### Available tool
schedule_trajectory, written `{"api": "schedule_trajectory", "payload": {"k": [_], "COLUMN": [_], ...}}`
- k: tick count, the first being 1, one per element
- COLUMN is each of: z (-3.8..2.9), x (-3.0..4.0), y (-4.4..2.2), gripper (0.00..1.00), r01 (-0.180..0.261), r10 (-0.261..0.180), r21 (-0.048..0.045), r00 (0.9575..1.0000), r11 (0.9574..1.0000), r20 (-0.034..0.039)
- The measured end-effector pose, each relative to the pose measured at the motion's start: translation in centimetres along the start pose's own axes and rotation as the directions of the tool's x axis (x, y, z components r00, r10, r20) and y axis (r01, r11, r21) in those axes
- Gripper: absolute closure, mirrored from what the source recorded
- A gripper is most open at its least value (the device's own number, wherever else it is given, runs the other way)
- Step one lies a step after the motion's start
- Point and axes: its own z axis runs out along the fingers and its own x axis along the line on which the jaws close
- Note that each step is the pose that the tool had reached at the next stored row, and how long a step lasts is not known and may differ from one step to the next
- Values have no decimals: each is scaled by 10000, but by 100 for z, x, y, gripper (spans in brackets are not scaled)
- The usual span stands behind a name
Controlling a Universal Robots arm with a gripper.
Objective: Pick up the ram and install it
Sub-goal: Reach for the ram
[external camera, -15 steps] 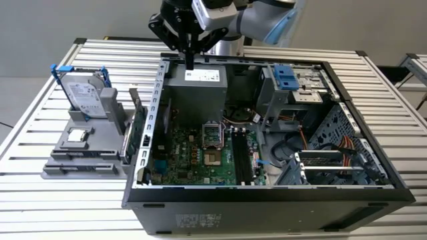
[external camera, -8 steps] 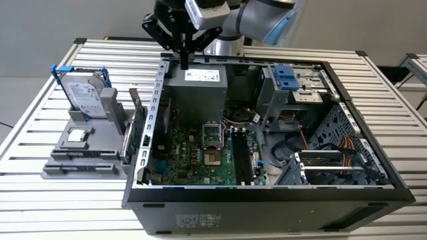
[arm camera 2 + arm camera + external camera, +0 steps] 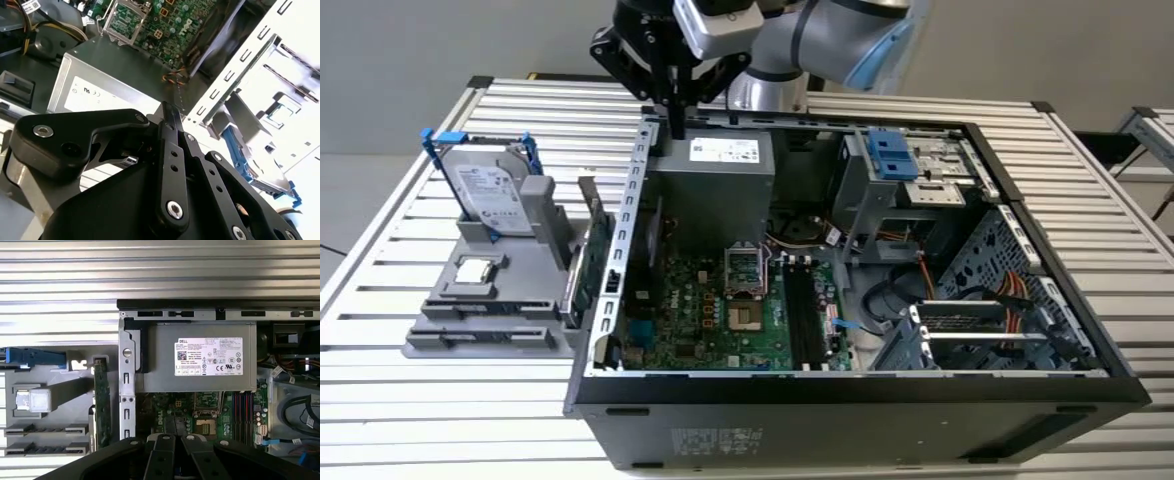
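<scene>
The black two-fingered gripper (image 3: 676, 126) hangs above the back corner of the open black computer case (image 3: 854, 425). Its fingers point straight down, drawn narrow and close together, with nothing between them. Directly beneath it, inside that corner of the case, lies the grey metal power-supply box (image 3: 714, 168) with its white label.

Just outside the case, past an expansion card beside its perforated side wall, the ram (image 3: 598, 268) stands on edge in the two long slots of a light grey plastic holder (image 3: 480, 335). Each piece is a thin, long circuit-board stick, and in the first wrist view (image 3: 102, 405) it runs at right angles to that wall. It has not been lifted. The same holder carries a small square silver chip (image 3: 478, 268) and a silver hard drive with a blue handle (image 3: 487, 195).

The step in hand appears to be the reach for the ram. To do it well, the fingers should open before they descend and be turned so the pads meet the board's flat faces. They should close near the middle of its length. The expansion card is just beside the stick, so a straight vertical approach seems safest. Inside the case, the long black memory slots (image 3: 803, 320) appear empty.
</scene>
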Motion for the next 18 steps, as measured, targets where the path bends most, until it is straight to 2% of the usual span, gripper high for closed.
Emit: {"api": "schedule_trajectory", "payload": {"k": [18], "z": [-4], "x": [164], "y": [-5], "gripper": [100], "r01": [143], "r10": [-143], "r21": [-2], "r00": [9999], "r11": [9999], "r20": [-8]}}
